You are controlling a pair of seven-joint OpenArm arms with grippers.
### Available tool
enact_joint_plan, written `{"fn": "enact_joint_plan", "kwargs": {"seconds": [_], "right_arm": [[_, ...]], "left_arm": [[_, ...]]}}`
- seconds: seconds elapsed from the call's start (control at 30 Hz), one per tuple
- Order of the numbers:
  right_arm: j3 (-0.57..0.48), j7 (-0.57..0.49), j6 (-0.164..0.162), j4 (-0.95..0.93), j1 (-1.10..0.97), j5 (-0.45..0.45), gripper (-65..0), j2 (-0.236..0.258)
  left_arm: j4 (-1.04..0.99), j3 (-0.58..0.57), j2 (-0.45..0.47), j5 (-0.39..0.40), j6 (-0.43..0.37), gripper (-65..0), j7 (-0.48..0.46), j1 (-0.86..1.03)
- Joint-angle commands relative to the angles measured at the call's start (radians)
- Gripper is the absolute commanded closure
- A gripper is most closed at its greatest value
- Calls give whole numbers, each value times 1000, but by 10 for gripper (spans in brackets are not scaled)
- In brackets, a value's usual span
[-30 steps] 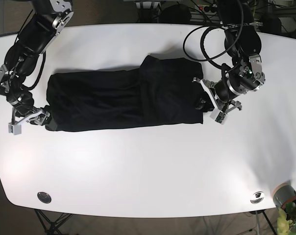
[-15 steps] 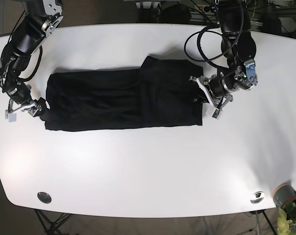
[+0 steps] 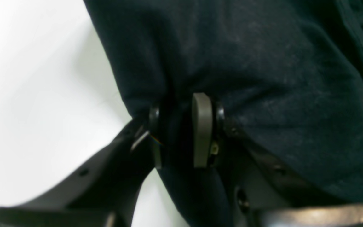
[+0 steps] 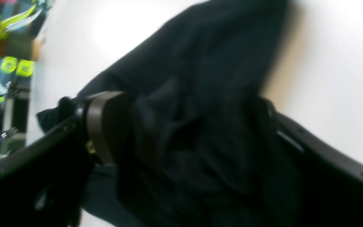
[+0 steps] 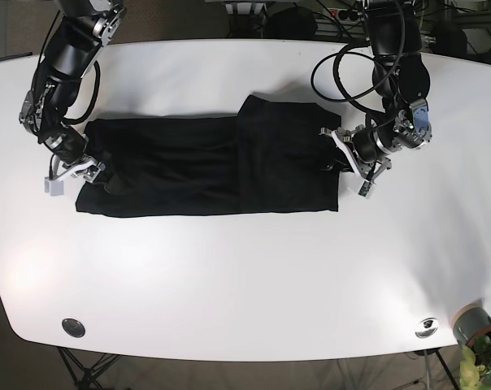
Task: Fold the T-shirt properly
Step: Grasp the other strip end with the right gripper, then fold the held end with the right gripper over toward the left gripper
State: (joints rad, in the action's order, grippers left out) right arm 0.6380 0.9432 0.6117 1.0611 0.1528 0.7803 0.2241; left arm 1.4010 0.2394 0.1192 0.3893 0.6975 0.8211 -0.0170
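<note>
The black T-shirt (image 5: 205, 165) lies folded into a long band across the white table (image 5: 245, 284). My left gripper (image 5: 336, 160) is at the shirt's right edge. In the left wrist view the gripper (image 3: 181, 132) is shut on a fold of the shirt's cloth (image 3: 263, 63). My right gripper (image 5: 89, 169) is at the shirt's left end. In the blurred right wrist view that gripper (image 4: 184, 138) has bunched black cloth (image 4: 200, 94) between its jaws.
A metal grommet (image 5: 73, 327) sits near the front left of the table and another grommet (image 5: 427, 327) near the front right. A grey pot (image 5: 473, 322) with a plant stands past the front right corner. Cables (image 5: 343, 65) hang over the back right.
My right gripper has moved right and down at the shirt's left end, pulling that end inward. My left gripper has shifted down at the right edge.
</note>
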Motion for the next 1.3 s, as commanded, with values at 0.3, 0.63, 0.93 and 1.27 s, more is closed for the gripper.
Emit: {"fn": "enact_joint_plan", "kwargs": {"seconds": [0.3,0.63,0.93,1.27], "right_arm": [[-16,13,-22,5,14,-48,-113,-18],[-66,13,-88,183,-19,-49,-25,2],[-165,13,-266,542,-112,-49,-24,1],[-372,13,-315,812,-167,-49,-24,-13]], "left_arm": [[-15,2,9,-10,1,-118,-1,-25],[-35,-2,6,-11,1,-118,-1,-41],[-36,-5,-22,-13,1,-118,4,-74],[-101,-7,-75,-13,1,-119,4,-99]]}}
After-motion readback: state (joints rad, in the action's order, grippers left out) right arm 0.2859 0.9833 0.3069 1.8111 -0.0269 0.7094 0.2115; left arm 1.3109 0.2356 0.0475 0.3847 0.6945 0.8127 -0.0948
